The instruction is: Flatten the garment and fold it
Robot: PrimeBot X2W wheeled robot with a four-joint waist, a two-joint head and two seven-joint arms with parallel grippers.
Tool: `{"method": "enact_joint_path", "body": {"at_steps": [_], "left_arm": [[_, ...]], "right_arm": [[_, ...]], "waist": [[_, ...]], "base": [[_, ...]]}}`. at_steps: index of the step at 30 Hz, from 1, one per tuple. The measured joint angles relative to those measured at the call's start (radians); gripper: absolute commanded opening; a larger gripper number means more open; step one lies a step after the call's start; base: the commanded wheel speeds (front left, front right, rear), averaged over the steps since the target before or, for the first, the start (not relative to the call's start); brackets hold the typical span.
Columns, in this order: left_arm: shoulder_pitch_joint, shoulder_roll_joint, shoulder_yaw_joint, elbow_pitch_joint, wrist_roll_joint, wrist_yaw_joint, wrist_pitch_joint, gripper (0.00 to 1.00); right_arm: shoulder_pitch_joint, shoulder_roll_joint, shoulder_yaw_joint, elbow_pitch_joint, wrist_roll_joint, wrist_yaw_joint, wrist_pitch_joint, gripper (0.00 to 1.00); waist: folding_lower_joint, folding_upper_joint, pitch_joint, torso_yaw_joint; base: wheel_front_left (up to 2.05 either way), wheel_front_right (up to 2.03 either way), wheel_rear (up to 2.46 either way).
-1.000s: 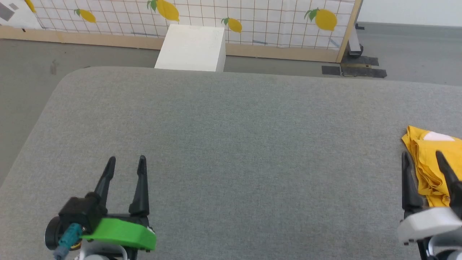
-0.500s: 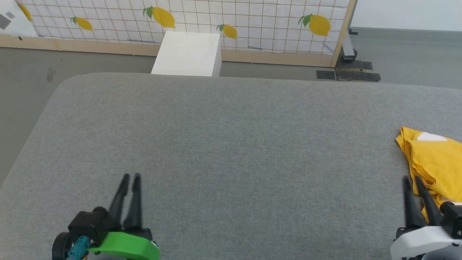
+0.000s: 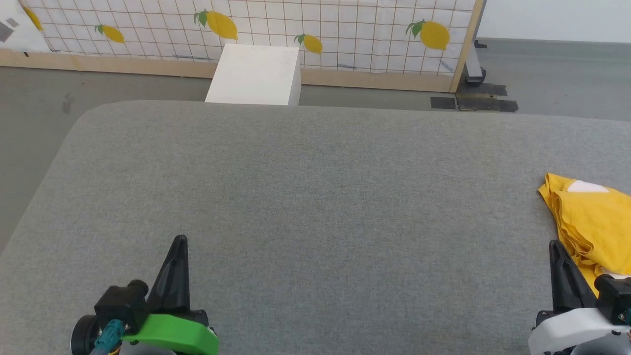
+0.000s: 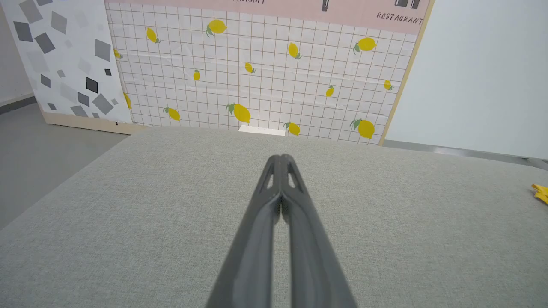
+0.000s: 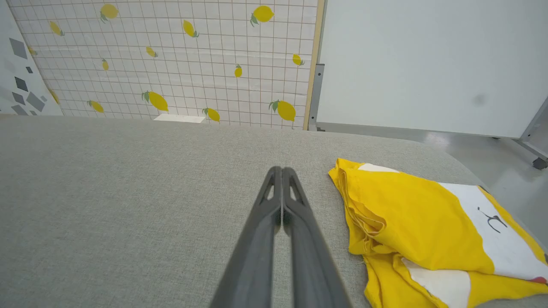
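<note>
Grey surface [image 3: 315,197] | left fingers [image 3: 175,276], right fingers [image 3: 564,278]: apart earlier, together now

Head above, wrists low, shared table [image 3: 315,197]

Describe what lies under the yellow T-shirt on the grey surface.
The garment rests in folded layers on the grey fabric surface. Anything between or beneath those layers is covered.

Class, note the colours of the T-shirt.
The T-shirt is bright yellow with white patches; the right wrist view shows it best.
</note>
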Motion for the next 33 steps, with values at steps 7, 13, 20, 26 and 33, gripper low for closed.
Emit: {"method": "enact_joint_path", "body": {"at_steps": [7, 13, 20, 26, 33], "left_arm": [[-0.001, -0.013, 0.016, 0.004, 0.035, -0.012, 0.016, 0.00], [-0.002, -0.031, 0.031, 0.008, 0.052, -0.021, 0.027, 0.00], [-0.002, -0.044, 0.047, 0.014, 0.080, -0.031, 0.042, 0.00], [-0.003, -0.060, 0.062, 0.018, 0.101, -0.040, 0.052, 0.00], [-0.004, -0.075, 0.078, 0.021, 0.122, -0.051, 0.069, 0.00]], "right_arm": [[-0.001, 0.000, 0.011, -0.001, 0.000, 0.000, 0.005, 0.00], [-0.003, 0.000, 0.021, -0.002, 0.000, 0.000, 0.012, 0.00], [-0.010, 0.000, 0.034, -0.004, 0.000, 0.000, 0.017, 0.00], [-0.011, 0.000, 0.043, -0.005, 0.000, 0.000, 0.025, 0.00], [-0.012, 0.000, 0.056, -0.006, 0.000, 0.000, 0.031, 0.00]], "waist": [[0.0000, 0.0000, -0.001, -0.003], [0.0000, 0.0000, -0.002, -0.005], [0.0000, 0.0000, -0.004, -0.007], [0.0000, 0.0000, -0.005, -0.009], [0.0000, 0.0000, -0.006, -0.012]], "base": [[0.00, 0.00, 0.00], [0.00, 0.00, 0.00], [0.00, 0.00, 0.00], [0.00, 0.00, 0.00], [0.00, 0.00, 0.00]]}}
